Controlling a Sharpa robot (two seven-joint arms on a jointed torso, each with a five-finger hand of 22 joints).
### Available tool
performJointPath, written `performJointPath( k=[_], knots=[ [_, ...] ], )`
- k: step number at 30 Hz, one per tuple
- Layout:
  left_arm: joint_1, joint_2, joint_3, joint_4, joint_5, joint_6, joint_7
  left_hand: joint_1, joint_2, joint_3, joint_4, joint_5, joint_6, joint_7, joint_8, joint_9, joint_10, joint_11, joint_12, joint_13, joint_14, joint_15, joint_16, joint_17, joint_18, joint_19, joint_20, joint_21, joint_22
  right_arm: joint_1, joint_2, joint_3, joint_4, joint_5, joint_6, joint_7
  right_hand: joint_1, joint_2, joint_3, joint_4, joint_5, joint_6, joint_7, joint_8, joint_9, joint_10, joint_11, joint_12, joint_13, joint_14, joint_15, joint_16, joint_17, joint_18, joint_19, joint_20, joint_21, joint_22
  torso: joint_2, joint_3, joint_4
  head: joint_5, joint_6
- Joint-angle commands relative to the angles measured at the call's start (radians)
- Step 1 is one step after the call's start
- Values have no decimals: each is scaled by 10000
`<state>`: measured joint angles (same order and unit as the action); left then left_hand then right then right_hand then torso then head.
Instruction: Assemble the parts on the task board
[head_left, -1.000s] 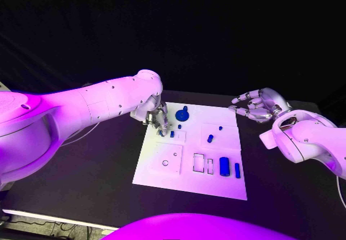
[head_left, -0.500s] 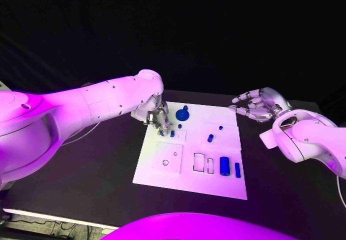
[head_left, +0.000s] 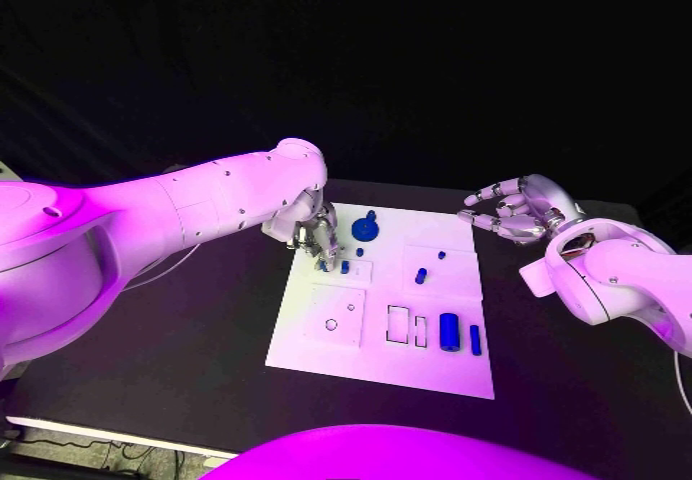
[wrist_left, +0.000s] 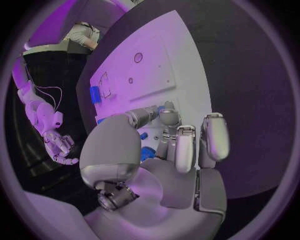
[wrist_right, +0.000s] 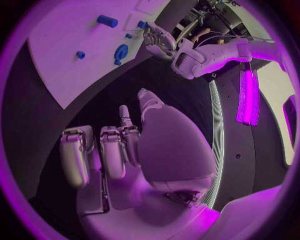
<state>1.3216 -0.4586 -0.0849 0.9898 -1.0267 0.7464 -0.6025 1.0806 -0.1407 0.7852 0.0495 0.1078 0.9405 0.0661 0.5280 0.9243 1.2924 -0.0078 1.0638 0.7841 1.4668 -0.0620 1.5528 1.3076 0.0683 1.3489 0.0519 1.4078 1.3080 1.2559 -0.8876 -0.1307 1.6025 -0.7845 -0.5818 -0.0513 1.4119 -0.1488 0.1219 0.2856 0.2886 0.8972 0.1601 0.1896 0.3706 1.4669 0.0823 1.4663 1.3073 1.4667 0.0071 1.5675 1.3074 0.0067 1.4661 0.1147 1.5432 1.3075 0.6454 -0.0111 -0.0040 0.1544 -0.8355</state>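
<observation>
The task board (head_left: 384, 318), a white plate, lies mid-table (head_left: 173, 330) in the head view, with blue parts scattered on it: a round knobbed piece (head_left: 365, 230) near the far edge, two small pegs (head_left: 421, 275) toward the middle, a cylinder (head_left: 450, 332) and a thin bar (head_left: 475, 340) near the right edge beside outlined slots. The left hand (head_left: 316, 235) hangs over the board's far left corner, fingers pointing down at a small blue part (head_left: 343, 267); whether it holds anything cannot be told from here. The right hand (head_left: 511, 210) hovers off the board's far right corner, fingers curled and empty.

In the left wrist view, the left hand (wrist_left: 164, 145) has its fingertips (wrist_left: 167, 116) gathered close over blue pieces (wrist_left: 147, 152) at the board's (wrist_left: 156, 70) edge; a grip cannot be confirmed.

In the right wrist view, the right hand (wrist_right: 125, 150) holds nothing, fingers bent inward above the dark table, with the board (wrist_right: 75, 35), its blue parts (wrist_right: 107, 21) and the left hand (wrist_right: 159, 42) beyond.
</observation>
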Motion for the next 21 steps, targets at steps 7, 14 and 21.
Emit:
performJointPath(
  k=[7, 14, 21],
  knots=[
    [-28, 16, -14, -38, -141, 161, 49, 165, 16, 1485, -1547, 47, 112, -8, 43, 11, 34, -34, -7, -5, 942, 10, 41, 2353, 10, -17, 21, -44, 325, -4, -6, 2, 27, -107, 101, 53, 41, -94, 70, -4, 63, -65, -3, 64, -9, 198, -67, -24, 1790, 990, -47, -49, 2430, 5, 912, -88, -17, 2475, 4, -2, 0, -12, 11],
    [-36, 35, -15, -57, -178, 131, 53, 170, 17, 1484, -1543, 50, 116, -8, 40, 10, 38, -33, -2, 2, 940, 9, 38, 2347, 9, -14, 21, -41, 328, -4, -6, 2, 32, -109, 100, 54, 41, -94, 70, -4, 63, -65, -3, 64, -9, 198, -67, -24, 1790, 990, -47, -49, 2430, 5, 912, -88, -17, 2475, 4, -4, -5, -18, 9],
    [-50, 46, -17, -66, -94, 270, 13, 175, 17, 1479, -1532, 60, 125, -7, 34, 9, 51, -33, 15, 29, 947, 9, 47, 2366, 6, -4, 21, -34, 339, -4, -9, 2, 32, -109, 106, 50, 41, -94, 70, -4, 63, -65, -3, 64, -9, 198, -67, -24, 1790, 990, -47, -49, 2430, 5, 912, -88, -17, 2475, 1, -2, -2, -30, -15]
  ],
)
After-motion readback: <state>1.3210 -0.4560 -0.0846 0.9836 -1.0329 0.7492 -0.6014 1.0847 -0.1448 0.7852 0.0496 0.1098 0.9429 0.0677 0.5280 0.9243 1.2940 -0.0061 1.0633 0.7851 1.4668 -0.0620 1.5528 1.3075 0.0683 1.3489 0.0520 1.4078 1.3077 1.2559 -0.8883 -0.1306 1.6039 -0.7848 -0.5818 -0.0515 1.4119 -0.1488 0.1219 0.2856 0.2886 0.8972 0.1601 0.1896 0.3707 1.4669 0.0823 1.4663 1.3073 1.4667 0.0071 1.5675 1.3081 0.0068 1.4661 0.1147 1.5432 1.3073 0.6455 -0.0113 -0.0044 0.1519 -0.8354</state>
